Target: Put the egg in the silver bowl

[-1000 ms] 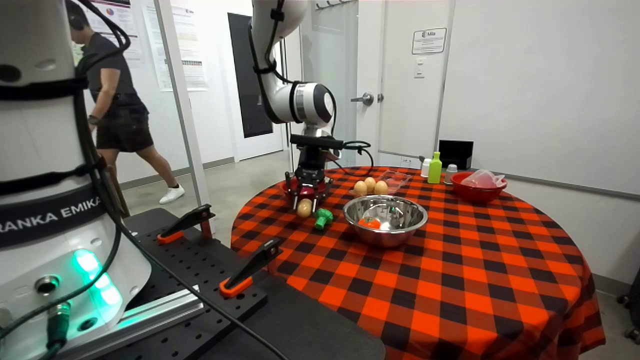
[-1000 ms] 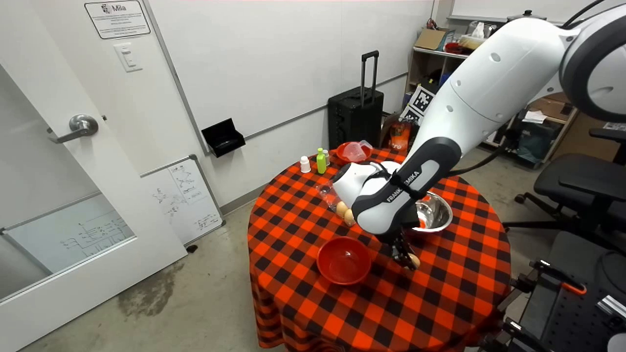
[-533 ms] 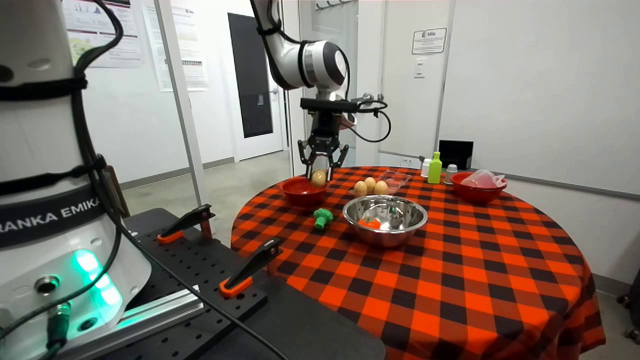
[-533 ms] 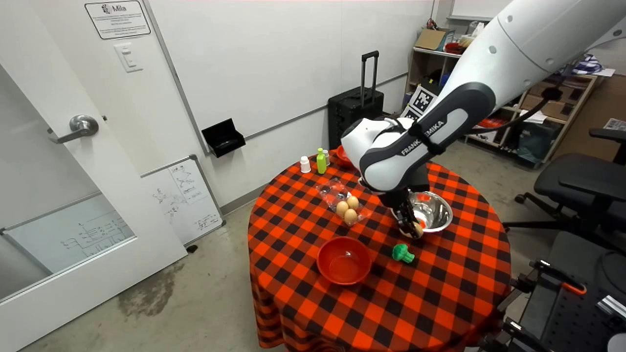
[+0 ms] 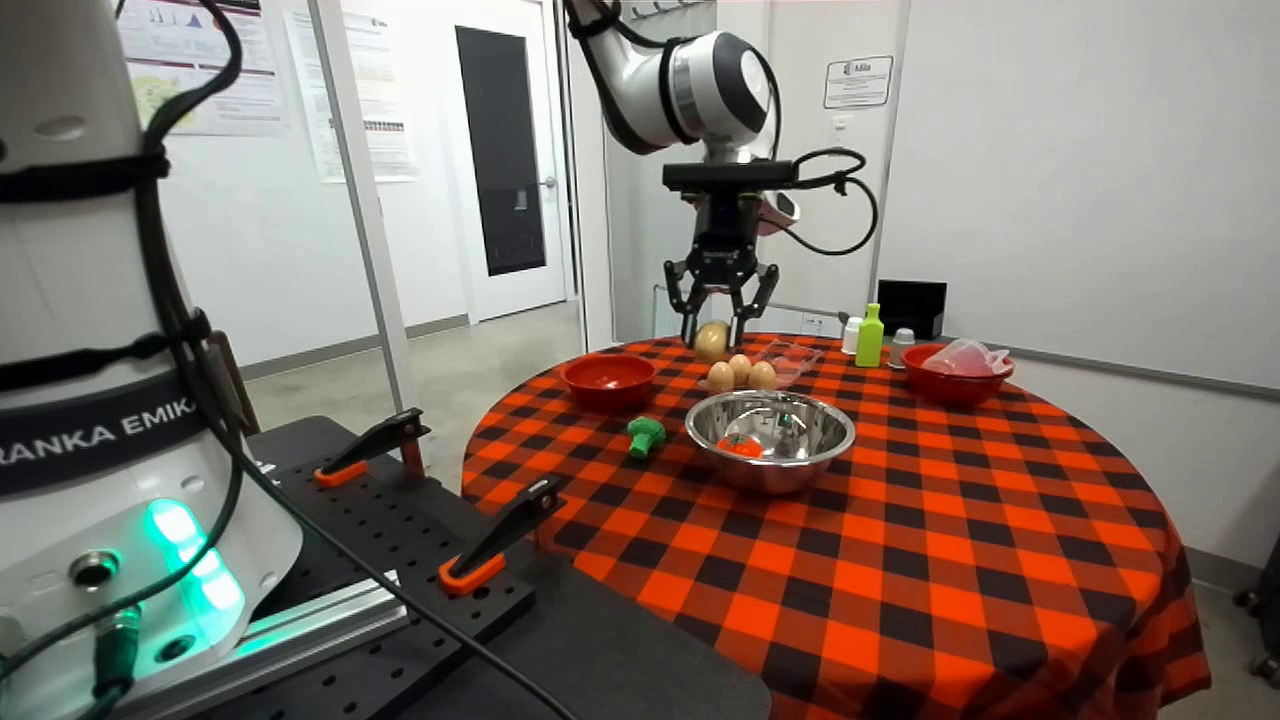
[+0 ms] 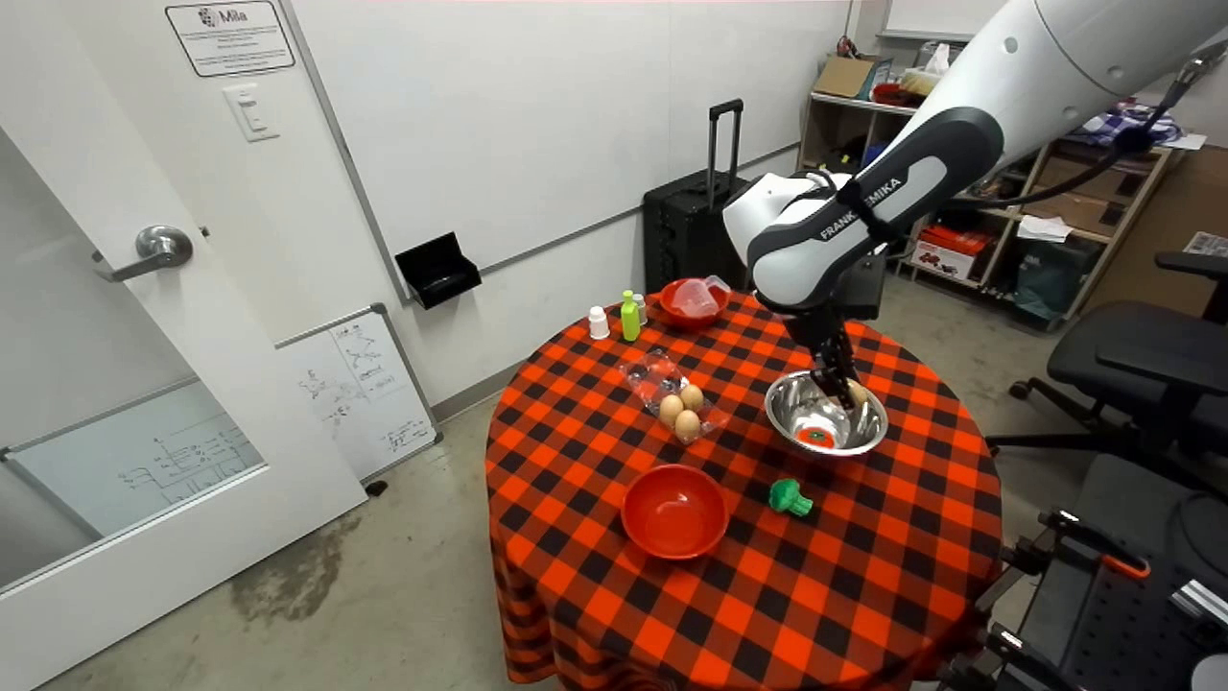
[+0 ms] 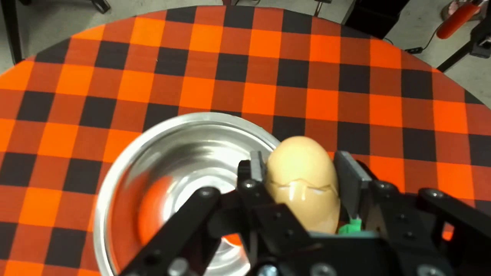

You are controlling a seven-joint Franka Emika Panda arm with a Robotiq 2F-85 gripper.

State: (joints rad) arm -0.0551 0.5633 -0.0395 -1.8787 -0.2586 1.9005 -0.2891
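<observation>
Egg (image 7: 303, 180) is gripped in the claw (image 5: 714, 338), higher than the bowl (image 5: 775, 480) and, in the wrist view, overlapping its rim. Let go so far off-centre, it might strike that edge and tumble to the counter (image 5: 1000, 520) beside the bowl. A drop from this height could knock it against the tomato (image 6: 814, 439) inside the bowl; too hard a squeeze could part it along its jagged seam.

Smooth shell on your egg (image 7: 303, 184) apart from a jagged seam, and there's a glossy highlight on it in the wrist view. The silver bowl (image 5: 775, 478): polished metal, mirror-bright, full of reflections as you look. Your tabletop (image 5: 960, 560) is all matt cloth, this red bowl (image 6: 674, 530) looks like glossy plastic, and the carton (image 5: 797, 357) is thin, clear plastic with a shine.
</observation>
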